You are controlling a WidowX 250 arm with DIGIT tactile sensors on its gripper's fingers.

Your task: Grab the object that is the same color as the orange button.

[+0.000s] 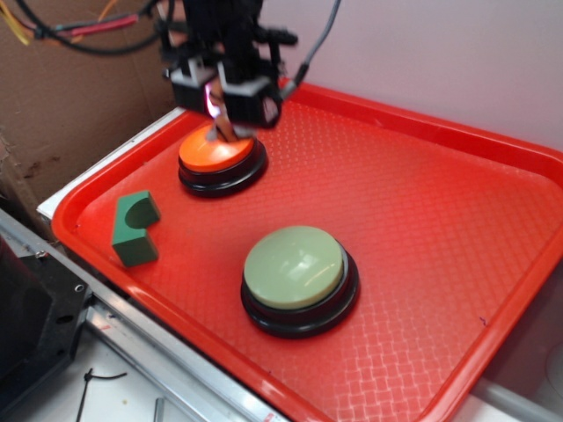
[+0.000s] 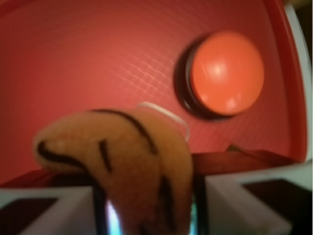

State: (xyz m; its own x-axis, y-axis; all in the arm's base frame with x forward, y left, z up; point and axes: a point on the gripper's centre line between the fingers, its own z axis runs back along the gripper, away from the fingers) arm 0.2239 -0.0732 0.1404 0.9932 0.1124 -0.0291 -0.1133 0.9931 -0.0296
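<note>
Item 1. Plush tiger (image 2: 122,161): small, orange with black stripes. Location: clamped in the tool (image 1: 225,119), lifted clear of the tray. In the wrist view the body fills the lower middle of the picture, pinched between the two white tool fingers (image 2: 244,200). In the exterior view only a sliver of it shows below the tool, just above the orange button (image 1: 222,154).

Item 2. Tool: clenched on the plush tiger, hanging over the far left part of the tray. Whether the toy brushes the button dome cannot be told.

Item 3. Orange button: round dome, black base, far left on the red tray (image 1: 422,176). Colour match for the tiger.

Item 4. Pale green button (image 1: 295,266): larger dome, black base, near the tray's middle, well apart from the tool.

Item 5. Green block (image 1: 135,229): curved notch, lying near the tray's left rim. Not wanted.

Handling note, as judgement: the grab looks made. The plush is soft and appears held by a narrow part, so the sound course is to keep the squeeze firm and raise it straight and slowly, without swinging, so the dangling bulk neither slips out nor drags across the orange button. Avoid pressing down on the dome
</note>
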